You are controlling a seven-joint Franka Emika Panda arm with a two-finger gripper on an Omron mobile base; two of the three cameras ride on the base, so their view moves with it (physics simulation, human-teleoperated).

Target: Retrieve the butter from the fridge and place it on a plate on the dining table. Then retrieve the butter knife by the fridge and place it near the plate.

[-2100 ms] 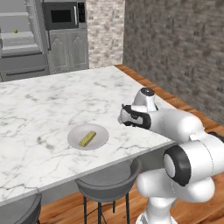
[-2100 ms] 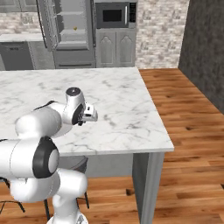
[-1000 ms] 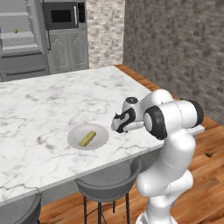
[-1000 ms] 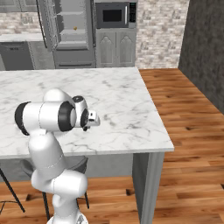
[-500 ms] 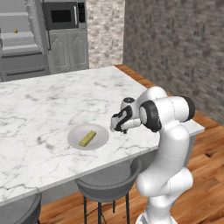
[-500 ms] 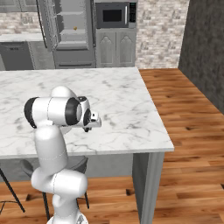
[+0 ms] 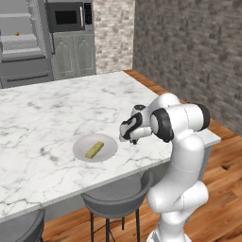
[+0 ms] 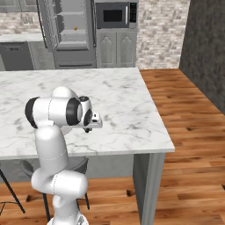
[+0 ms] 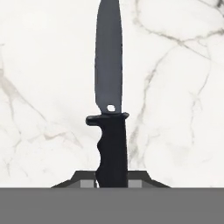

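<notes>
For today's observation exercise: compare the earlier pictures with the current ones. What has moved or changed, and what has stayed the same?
The arm has folded upright at the table edge, bringing the gripper closer to the plate on its left. It stays shut on the butter knife, so nothing was released. The butter remains on the plate, and the dining table and fridge are unchanged.

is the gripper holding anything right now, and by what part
Yes: the gripper is shut on the butter knife, gripping the lower end of its black handle, blade pointing away over the dining table.

Black butter knife [image 9: 109, 122], yellow butter [image 7: 94, 150], pale grey plate [image 7: 108, 152], white grey-veined dining table [image 7: 56, 113], apparently grey fridge [image 8: 72, 33]
</notes>
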